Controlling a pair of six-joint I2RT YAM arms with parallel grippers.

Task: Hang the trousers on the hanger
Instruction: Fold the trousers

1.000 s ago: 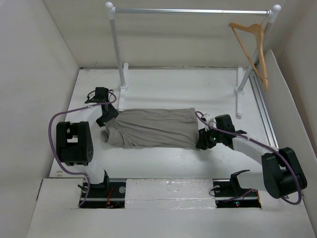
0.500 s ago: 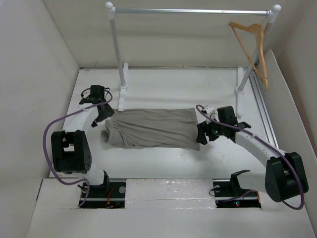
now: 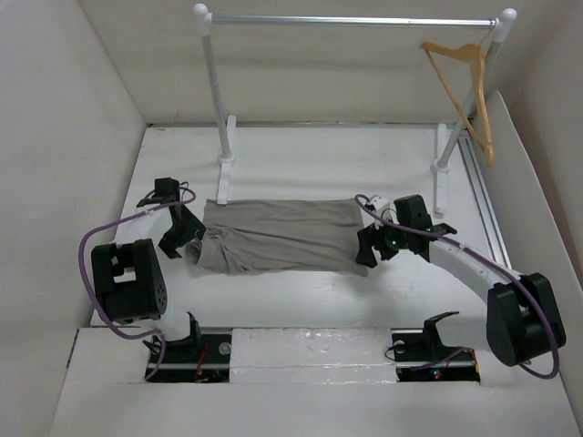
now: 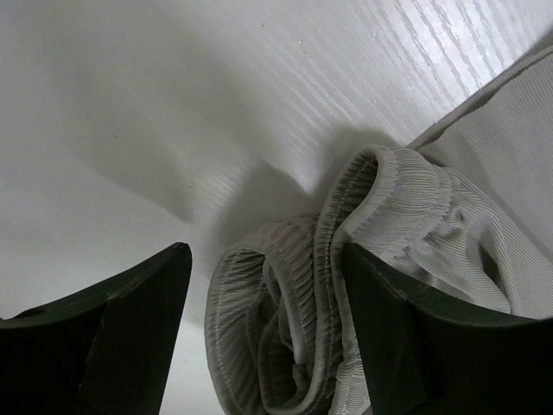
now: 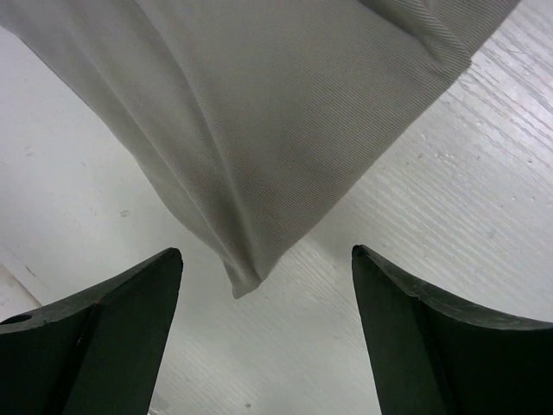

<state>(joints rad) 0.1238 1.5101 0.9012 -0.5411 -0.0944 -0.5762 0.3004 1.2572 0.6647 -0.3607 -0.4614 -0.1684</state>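
My left end effector (image 3: 180,238) and right end effector (image 3: 366,248) gape empty; I'd pinch the limp, light trousers (image 3: 278,237) by the bunched elastic band (image 4: 333,251), centre-left.

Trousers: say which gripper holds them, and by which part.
Neither. The trousers lie free; the left gripper stands open around the bunched waistband, the right gripper open over a cloth corner.

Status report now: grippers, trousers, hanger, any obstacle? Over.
Left gripper open over trousers' bunched waist; right gripper open at hem. Lying flat on table, ungripped. Hanger bare on rail, far right; white post nearby.
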